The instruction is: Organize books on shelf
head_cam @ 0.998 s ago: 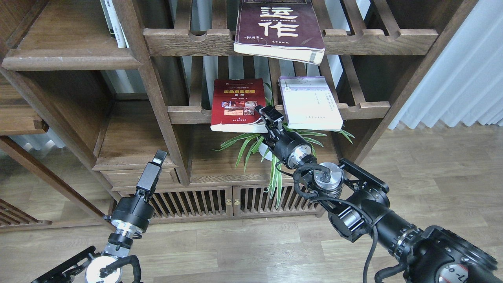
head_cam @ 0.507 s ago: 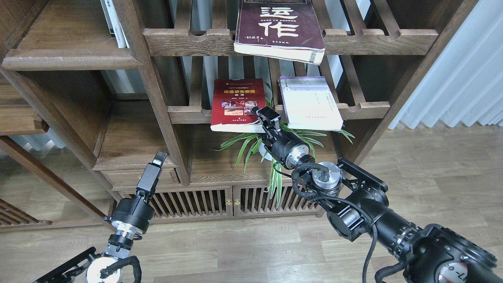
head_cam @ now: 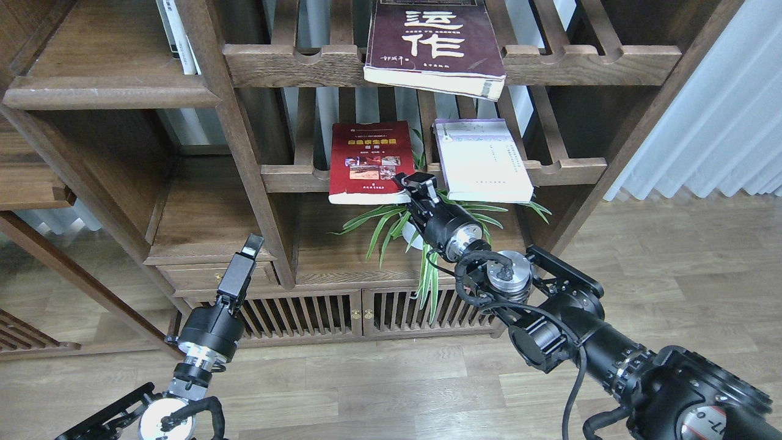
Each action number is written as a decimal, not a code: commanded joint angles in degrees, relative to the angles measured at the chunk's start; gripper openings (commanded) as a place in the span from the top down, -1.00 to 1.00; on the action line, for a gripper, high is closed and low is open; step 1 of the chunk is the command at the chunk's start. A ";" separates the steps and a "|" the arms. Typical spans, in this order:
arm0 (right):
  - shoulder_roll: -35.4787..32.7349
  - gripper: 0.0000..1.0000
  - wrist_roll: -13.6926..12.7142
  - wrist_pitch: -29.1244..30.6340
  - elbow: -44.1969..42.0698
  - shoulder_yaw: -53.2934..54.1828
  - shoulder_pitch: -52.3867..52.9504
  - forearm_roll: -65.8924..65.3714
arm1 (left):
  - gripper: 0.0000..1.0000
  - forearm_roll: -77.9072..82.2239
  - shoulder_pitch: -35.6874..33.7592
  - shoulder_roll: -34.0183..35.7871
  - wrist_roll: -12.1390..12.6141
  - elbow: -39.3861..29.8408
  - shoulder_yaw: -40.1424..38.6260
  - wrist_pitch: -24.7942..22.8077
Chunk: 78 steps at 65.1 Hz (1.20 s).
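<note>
Wooden bookcase (head_cam: 244, 153) fills view, plank floor (head_cam: 672, 256) below. Red book (head_cam: 369, 162) and pale book (head_cam: 482, 160) lie flat side by side on middle slatted rack (head_cam: 293, 178); maroon book (head_cam: 435, 43) on upper rack (head_cam: 287, 64), front edge overhanging. Solid shelf (head_cam: 104, 73) upper left, white-spined books (head_cam: 177, 33) at its right side. My right gripper (head_cam: 415, 185) touches red book's lower right corner; grip state: cannot tell. My left gripper (head_cam: 249, 250) hangs low before cabinet drawer (head_cam: 201, 275), fingers together, holding nothing. Green plant (head_cam: 391, 223) beneath rack.
</note>
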 commanded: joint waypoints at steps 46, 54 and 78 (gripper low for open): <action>-1.40 0.91 -5.48 22.73 19.81 2.18 -16.52 -0.10 | -0.82 -2.38 -0.58 2.10 22.89 -0.88 -6.62 0.00; -3.87 0.91 -8.21 24.29 20.34 1.56 -18.80 -1.42 | -0.75 -2.90 -0.49 2.37 27.12 -1.23 -7.50 0.00; -5.71 0.91 -11.11 24.29 19.90 1.83 -23.37 -6.34 | -0.97 -2.99 4.34 11.59 27.65 -7.47 -6.98 0.00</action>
